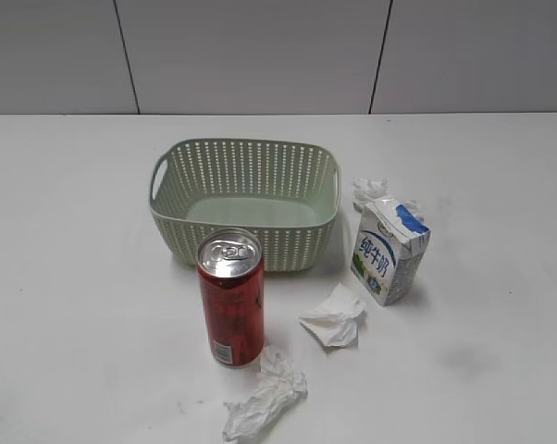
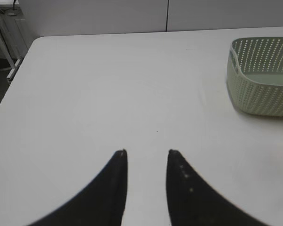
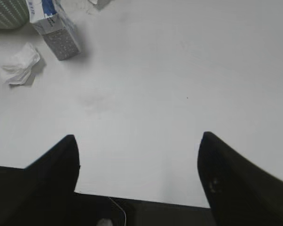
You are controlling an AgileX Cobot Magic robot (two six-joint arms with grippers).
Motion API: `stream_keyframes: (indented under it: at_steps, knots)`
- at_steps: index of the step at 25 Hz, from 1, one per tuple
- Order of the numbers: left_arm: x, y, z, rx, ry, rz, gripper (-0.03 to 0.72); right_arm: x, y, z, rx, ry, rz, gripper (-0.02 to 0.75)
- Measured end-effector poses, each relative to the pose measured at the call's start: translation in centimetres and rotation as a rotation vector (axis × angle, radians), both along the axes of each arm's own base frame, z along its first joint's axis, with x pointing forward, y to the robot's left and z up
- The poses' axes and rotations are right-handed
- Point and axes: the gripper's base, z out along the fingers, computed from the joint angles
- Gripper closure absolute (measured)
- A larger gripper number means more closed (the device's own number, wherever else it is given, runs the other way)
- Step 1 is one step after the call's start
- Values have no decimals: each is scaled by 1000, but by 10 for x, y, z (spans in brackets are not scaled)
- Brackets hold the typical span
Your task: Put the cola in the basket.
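Exterior view shows us the cola (image 1: 231,298) upright just near of the empty basket (image 1: 244,200). Our right gripper (image 3: 139,143) is spread wide, our left gripper (image 2: 146,151) narrowly parted, both holding nothing. We should grasp mid-can, avoiding the crumpled tissue (image 1: 265,396).

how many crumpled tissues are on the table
3: one crumpled white tissue in front of the red can, one right of it, one behind the milk carton.
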Motion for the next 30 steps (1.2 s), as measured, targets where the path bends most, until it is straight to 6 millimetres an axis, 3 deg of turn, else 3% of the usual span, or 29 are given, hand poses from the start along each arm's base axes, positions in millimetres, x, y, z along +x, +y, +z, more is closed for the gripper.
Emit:
stream_keyframes:
  at_steps: [14,18,24,30]
  knots:
    - [0,0,0,0,0,0,459,115,9,8,-86,192,107,148]
    - [0,0,0,0,0,0,459,144,24,11,-94,207,166,148]
    - [0,0,0,0,0,0,459,174,80,16,-114,216,348,148]
    - [0,0,0,0,0,0,459,177,152,17,-96,239,537,148]
